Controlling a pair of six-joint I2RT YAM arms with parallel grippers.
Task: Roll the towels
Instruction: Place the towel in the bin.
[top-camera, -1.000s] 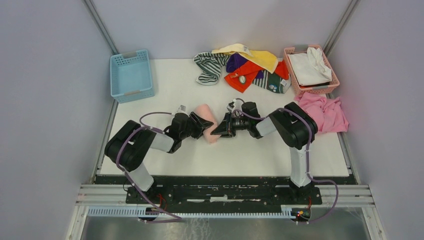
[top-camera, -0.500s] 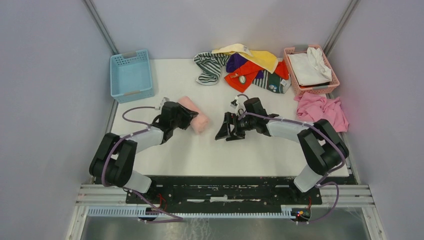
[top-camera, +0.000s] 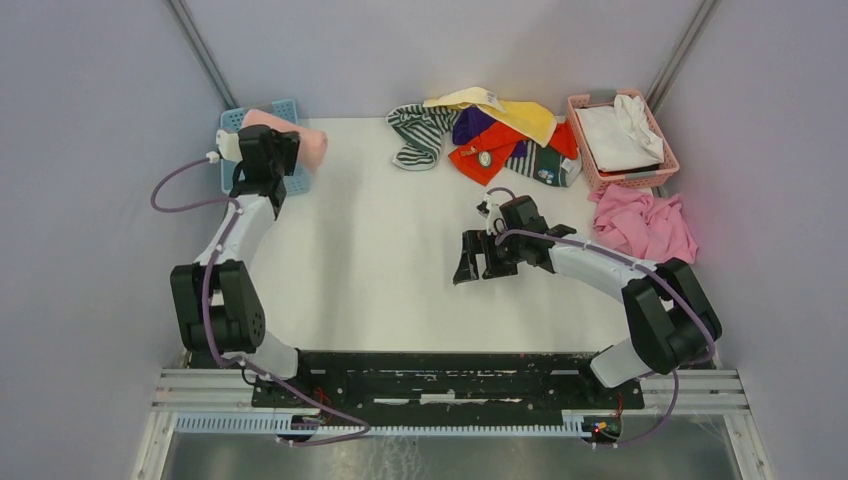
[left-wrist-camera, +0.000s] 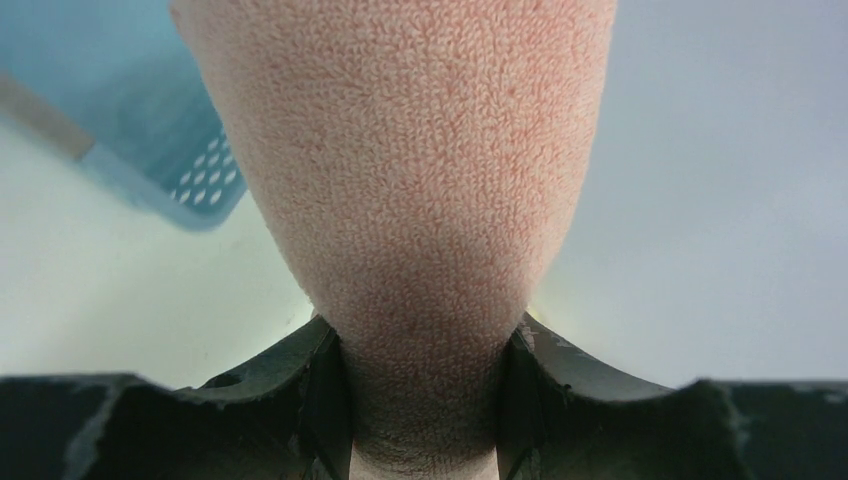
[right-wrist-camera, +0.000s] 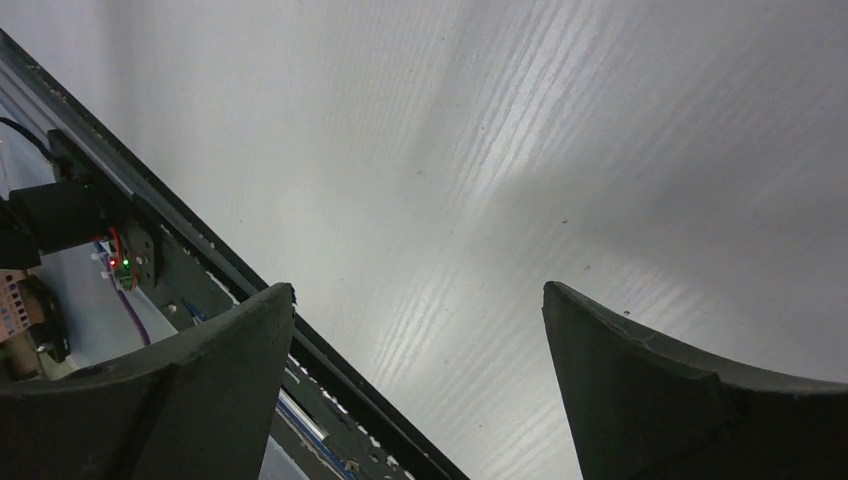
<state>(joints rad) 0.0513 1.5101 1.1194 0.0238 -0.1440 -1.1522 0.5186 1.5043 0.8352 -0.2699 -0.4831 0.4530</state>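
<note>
**Top view.** The left gripper (top-camera: 274, 148) is at the table's (top-camera: 380, 290) 10 o'clock corner, clamped on a rolled pink towel (top-camera: 303, 146). The roll juts from the jaws toward 3 o'clock, above the blue basket (top-camera: 288, 106); contact with the basket cannot be determined. The right gripper (top-camera: 475, 272) is right of centre, jaws spread wide with nothing between them. It is well apart from the loose towels (top-camera: 495, 130) heaped at 12 to 1 o'clock. At 2 o'clock a pink basket (top-camera: 630, 181) holds a white cloth (top-camera: 615, 135); a crumpled pink cloth (top-camera: 645, 228) lies just beside it.

**Left wrist view.** The rolled pink towel (left-wrist-camera: 420, 190) is pinched between both fingers (left-wrist-camera: 305, 385), with the blue basket (left-wrist-camera: 175, 150) at 10 o'clock behind it.

**Right wrist view.** The right gripper (right-wrist-camera: 420, 385) is open and empty, with bare table (right-wrist-camera: 520, 140) and the rig's black front rail beyond it.
</note>
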